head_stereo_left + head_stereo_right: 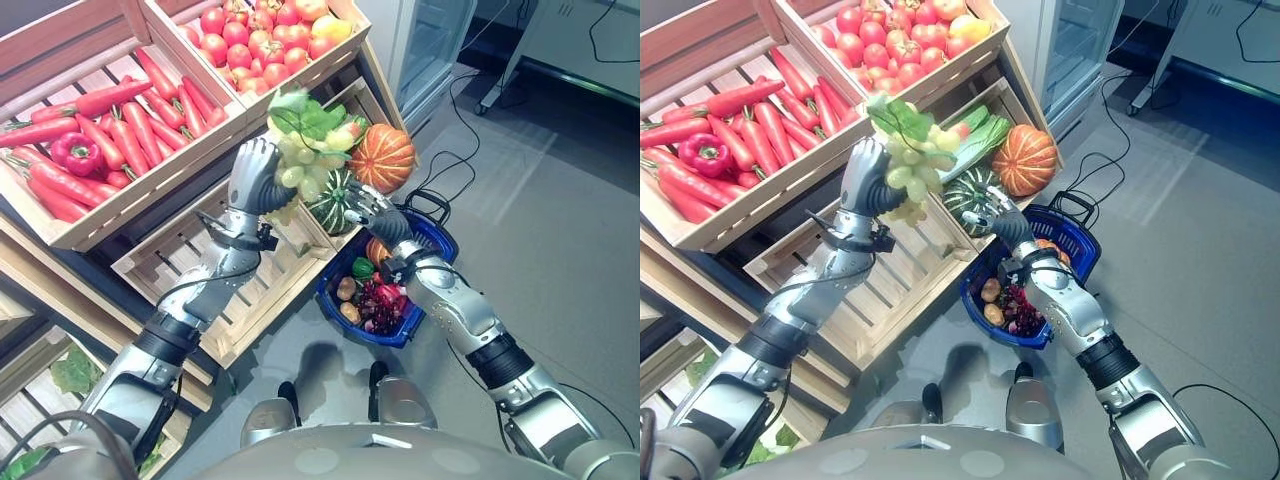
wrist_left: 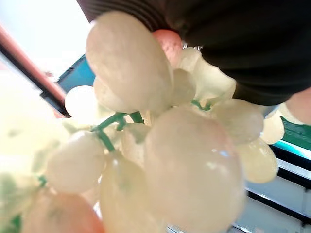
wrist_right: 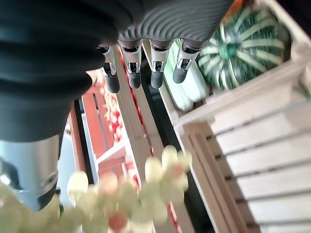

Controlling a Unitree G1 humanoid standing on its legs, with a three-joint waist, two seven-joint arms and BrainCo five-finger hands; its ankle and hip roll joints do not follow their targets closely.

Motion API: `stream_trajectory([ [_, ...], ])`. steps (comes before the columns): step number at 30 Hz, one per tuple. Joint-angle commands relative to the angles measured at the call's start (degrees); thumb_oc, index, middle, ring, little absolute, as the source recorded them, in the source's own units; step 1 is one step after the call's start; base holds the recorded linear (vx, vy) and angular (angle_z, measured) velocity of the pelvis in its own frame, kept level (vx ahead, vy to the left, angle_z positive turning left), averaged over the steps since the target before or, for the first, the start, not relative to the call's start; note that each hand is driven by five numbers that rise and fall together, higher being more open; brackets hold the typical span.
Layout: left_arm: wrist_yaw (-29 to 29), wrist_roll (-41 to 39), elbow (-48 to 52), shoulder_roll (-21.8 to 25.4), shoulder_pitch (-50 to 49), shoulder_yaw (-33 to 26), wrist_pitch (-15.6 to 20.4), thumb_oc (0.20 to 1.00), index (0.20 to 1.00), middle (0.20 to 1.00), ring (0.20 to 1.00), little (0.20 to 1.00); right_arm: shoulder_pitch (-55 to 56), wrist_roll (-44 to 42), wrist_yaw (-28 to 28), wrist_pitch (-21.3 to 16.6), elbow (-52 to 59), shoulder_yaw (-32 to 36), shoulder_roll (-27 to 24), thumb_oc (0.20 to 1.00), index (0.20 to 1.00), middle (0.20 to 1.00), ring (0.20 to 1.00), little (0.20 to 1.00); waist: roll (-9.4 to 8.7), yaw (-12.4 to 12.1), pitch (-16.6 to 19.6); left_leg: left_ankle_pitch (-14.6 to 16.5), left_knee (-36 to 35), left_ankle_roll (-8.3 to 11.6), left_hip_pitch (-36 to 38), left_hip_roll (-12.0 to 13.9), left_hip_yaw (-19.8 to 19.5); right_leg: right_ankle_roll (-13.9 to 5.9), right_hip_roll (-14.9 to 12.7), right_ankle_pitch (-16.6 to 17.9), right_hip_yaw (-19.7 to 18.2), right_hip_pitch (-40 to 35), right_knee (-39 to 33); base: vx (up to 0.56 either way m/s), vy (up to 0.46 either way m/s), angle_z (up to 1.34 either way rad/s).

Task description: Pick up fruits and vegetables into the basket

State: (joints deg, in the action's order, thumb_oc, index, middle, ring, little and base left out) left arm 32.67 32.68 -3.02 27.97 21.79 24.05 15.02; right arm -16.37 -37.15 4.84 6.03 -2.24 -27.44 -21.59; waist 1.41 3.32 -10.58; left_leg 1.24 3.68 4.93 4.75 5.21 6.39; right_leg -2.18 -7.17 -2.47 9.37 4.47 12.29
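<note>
Left robot hand (image 1: 868, 175) is raised in front of the wooden produce stand, its fingers curled round a bunch of pale green grapes (image 1: 908, 170) with leaves on top; the bunch hangs in the air above the slatted lower crate (image 1: 885, 275) and well short of the blue basket (image 1: 432, 236). Seen from the left wrist, the grapes crowd right against the dark ribbed cover. Right robot hand (image 1: 372, 208) reaches out over the basket's far rim beside a striped green squash (image 1: 332, 203), its fingers (image 3: 153, 73) straight and loosely apart, gripping nothing. The basket sits on the grey floor (image 1: 560, 250) at the foot of the stand and already contains dark red grapes, potatoes and something orange. An orange pumpkin (image 1: 382, 158) rests next to the squash in the lower crate. Above, one crate holds long red chili peppers and a red bell pepper (image 1: 75, 152), another tomatoes (image 1: 255, 35).
</note>
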Motion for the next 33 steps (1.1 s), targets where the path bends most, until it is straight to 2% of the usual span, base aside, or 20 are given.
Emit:
stream_trajectory([
  [1, 5.1, 5.0, 4.6, 2.4, 4.9, 2.7, 2.3, 0.2, 0.2, 0.2, 0.2, 0.2, -1.2, -4.5, -3.2, -4.5, 0.4, -1.2, 3.7, 1.0, 1.0, 1.0, 1.0, 1.0, -2.47, -0.3, 1.5, 6.9, 3.2, -1.96, 0.3, 0.6, 2.5, -6.91, -4.5, -2.3, -1.3, -5.8, -4.4, 0.0, 0.0, 0.0],
  [5, 3.7, 3.5, 4.2, 2.1, 5.3, 4.0, 2.3, 0.2, 0.2, 0.2, 0.2, 0.2, -1.7, -5.2, -3.6, -5.6, 0.3, -2.1, 4.3, 1.0, 1.0, 1.0, 1.0, 1.0, -2.6, -0.5, 1.7, 6.9, 2.9, -1.99, 0.4, 0.6, 2.6, -7.06, -4.6, -2.2, -1.2, -5.9, -4.7, 0.0, 0.0, 0.0],
  [7, 0.2, -3.0, 3.8, 1.7, 5.0, 4.7, 2.3, 0.2, 0.2, 0.2, 0.2, 0.2, -1.9, -4.7, -3.6, -7.1, 0.7, -2.6, 4.3, 1.0, 1.0, 1.0, 1.0, 1.0, -2.67, -0.6, 1.7, 6.9, 2.8, -2.07, 0.4, 0.7, 2.7, -7.15, -4.6, -2.1, -1.2, -5.9, -4.9, 0.0, 0.0, 0.0],
  [9, -0.2, -3.6, 3.9, 1.5, 4.8, 4.7, 2.2, 0.2, 0.2, 0.2, 0.2, 0.2, -1.9, -4.1, -3.4, -7.3, 0.9, -2.6, 4.3, 1.0, 1.0, 1.0, 1.0, 1.0, -2.67, -0.7, 1.7, 6.9, 2.9, -2.05, 0.4, 0.7, 2.6, -7.16, -4.5, -2.1, -1.2, -5.9, -4.9, 0.0, 0.0, 0.0],
  [10, -2.1, -7.8, 4.2, 0.6, 4.2, 4.6, 2.6, 0.2, 0.2, 0.2, 0.2, 0.2, -2.1, -2.4, -3.3, -7.1, 1.3, -2.6, 4.3, 1.0, 1.0, 1.0, 1.0, 1.0, -2.77, -0.8, 1.6, 7.1, 2.9, -2.09, 0.3, 0.7, 2.5, -7.21, -4.6, -2.1, -1.2, -5.9, -5.0, 0.0, 0.0, 0.0],
  [14, -4.2, -12.5, 5.5, -0.7, 3.9, 4.8, 1.6, 0.2, 0.2, 0.2, 0.2, 0.2, -2.8, 1.4, -2.9, -7.3, 1.6, -3.6, 4.1, 1.0, 1.0, 1.0, 1.0, 1.0, -2.92, -1.0, 1.5, 7.0, 2.6, -2.15, 0.5, 0.7, 2.4, -7.28, -4.5, -2.0, -1.2, -6.0, -5.1, -0.01, -0.004, 0.0],
  [22, -7.1, -20.2, 8.5, -3.3, 5.4, 4.8, -1.9, 0.2, 0.2, 0.2, 0.2, 0.2, -4.6, 15.8, 6.3, -9.7, 2.8, -3.0, 2.0, 1.0, 1.0, 1.0, 1.0, 1.0, -2.88, -0.5, 1.4, 6.9, 1.8, -2.17, 0.7, 0.8, 2.5, -7.54, -4.5, -2.0, -1.1, -5.9, -5.3, -0.02, 0.009, 0.0],
  [24, -7.3, -21.0, 9.2, -3.7, 5.8, 4.9, -3.1, 0.2, 0.2, 0.2, 0.2, 0.2, -5.0, 17.9, 7.0, -8.8, 3.3, -2.7, 1.5, 1.0, 1.0, 1.0, 1.0, 1.0, -2.79, -0.2, 1.4, 7.0, 1.7, -2.21, 0.8, 0.7, 2.6, -7.55, -4.5, -2.0, -1.2, -5.9, -5.2, 0.0, 0.0, 0.0],
  [28, -7.7, -22.7, 10.2, -4.7, 6.9, 5.1, -4.8, 0.2, 0.2, 0.2, 0.2, 0.2, -6.1, 22.3, 7.9, -4.2, 3.6, -2.9, 0.4, 1.0, 1.0, 1.0, 1.0, 1.0, -2.76, 0.2, 1.5, 7.2, 1.6, -2.34, 1.1, 0.6, 2.6, -7.6, -4.5, -2.1, -1.5, -6.0, -5.1, 0.0, 0.012, -0.02],
  [33, -7.7, -23.0, 11.3, -5.0, 7.8, 5.0, -6.0, 0.2, 0.2, 0.2, 0.2, 0.2, -6.8, 26.6, 10.1, -2.4, 3.3, -3.4, -0.6, 1.0, 1.0, 1.0, 1.0, 1.0, -2.76, 0.5, 1.8, 7.3, 1.4, -2.5, 1.5, 0.6, 2.9, -7.57, -4.4, -2.1, -1.7, -6.2, -5.2, 0.0, 0.0, 0.0],
])
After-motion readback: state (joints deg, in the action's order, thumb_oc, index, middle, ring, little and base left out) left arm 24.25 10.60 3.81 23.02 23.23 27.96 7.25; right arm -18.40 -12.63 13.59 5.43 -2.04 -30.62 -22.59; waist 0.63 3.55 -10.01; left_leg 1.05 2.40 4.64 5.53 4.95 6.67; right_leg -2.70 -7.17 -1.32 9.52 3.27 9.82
